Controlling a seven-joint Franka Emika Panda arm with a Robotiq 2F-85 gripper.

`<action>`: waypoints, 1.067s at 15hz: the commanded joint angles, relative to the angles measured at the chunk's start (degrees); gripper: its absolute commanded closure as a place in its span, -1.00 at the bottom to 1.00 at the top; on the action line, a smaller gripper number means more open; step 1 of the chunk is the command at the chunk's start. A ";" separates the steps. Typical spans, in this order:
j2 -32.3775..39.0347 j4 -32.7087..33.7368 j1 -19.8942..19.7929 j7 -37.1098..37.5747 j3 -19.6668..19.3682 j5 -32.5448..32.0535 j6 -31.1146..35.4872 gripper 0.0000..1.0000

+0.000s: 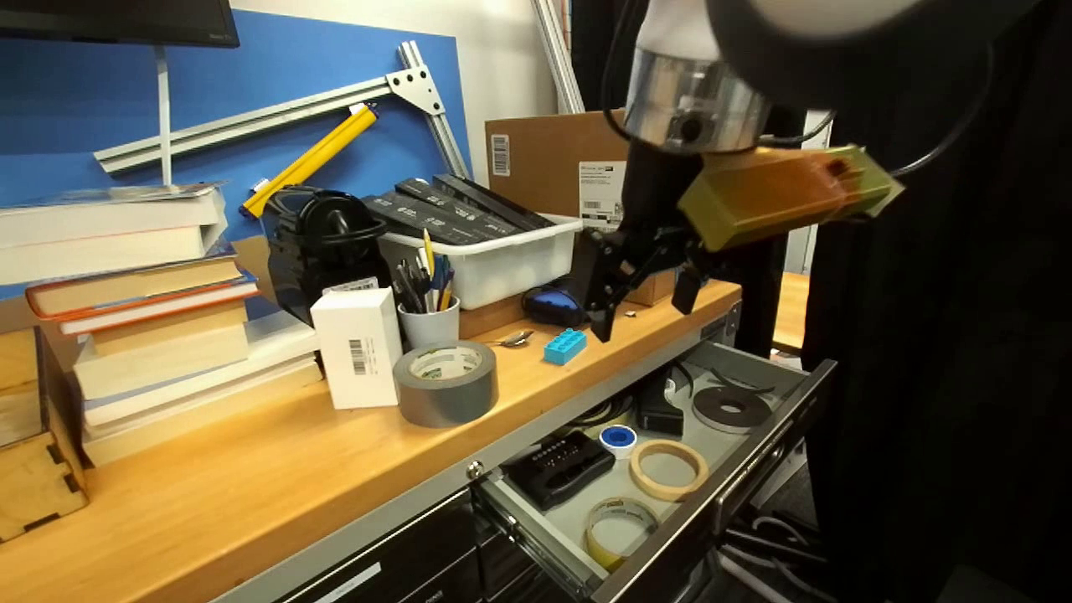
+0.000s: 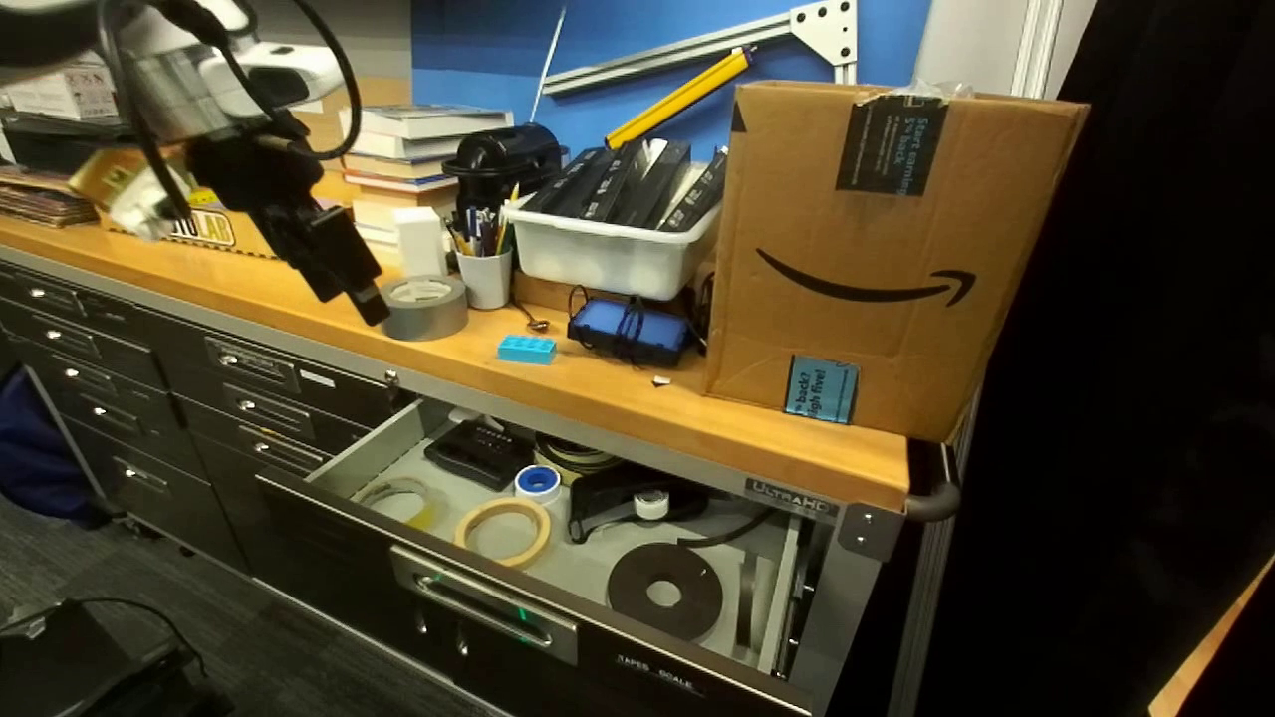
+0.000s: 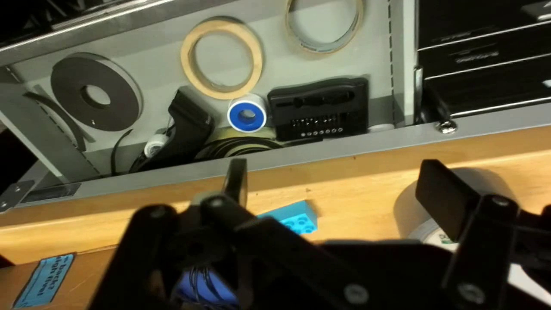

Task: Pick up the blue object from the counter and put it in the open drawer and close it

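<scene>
Nearest in an exterior view, you have the drawer [image 2: 339, 543], pulled out from under the counter [image 1: 209, 461]. Contents on record, as your wrist view shows them: a beige tape ring [image 3: 186, 56], a flat dark roll [image 3: 116, 105], a black case [image 3: 320, 101] and a blue-and-white spool [image 3: 238, 118]. Your gripper [image 3: 338, 185] hangs in the air, its fingers [image 3: 447, 198] standing well apart. Between them in the wrist view you see the blue brick [image 1: 565, 346], partly hidden by the gripper. It lies flat on the counter, studs up, near the front edge, and touches neither finger. To one side of it lies a grey tape roll [image 1: 448, 398]; to the other, set further back, a navy item [image 2: 628, 324]. Behind the tape roll stands a cup of pens [image 1: 431, 325]. Farther back you find a white bin [image 1: 519, 272] of dark boxes [image 1: 452, 213], then a yellow bar [image 1: 314, 159] before a blue panel [image 1: 50, 109].
</scene>
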 commanded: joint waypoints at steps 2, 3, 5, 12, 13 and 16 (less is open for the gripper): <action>13.71 5.34 -8.68 15.96 6.43 -11.48 10.90 -1.00; 15.80 6.37 -9.85 18.94 7.11 -13.86 11.38 -1.00; 19.93 8.66 -10.41 24.24 6.88 -18.04 11.84 -1.00; 28.93 15.26 -5.00 37.57 1.12 -25.48 11.77 -1.00; 26.88 12.75 -3.72 34.16 -0.46 -24.54 11.26 -1.00; 28.61 14.08 -2.36 35.98 -1.62 -24.55 11.32 -1.00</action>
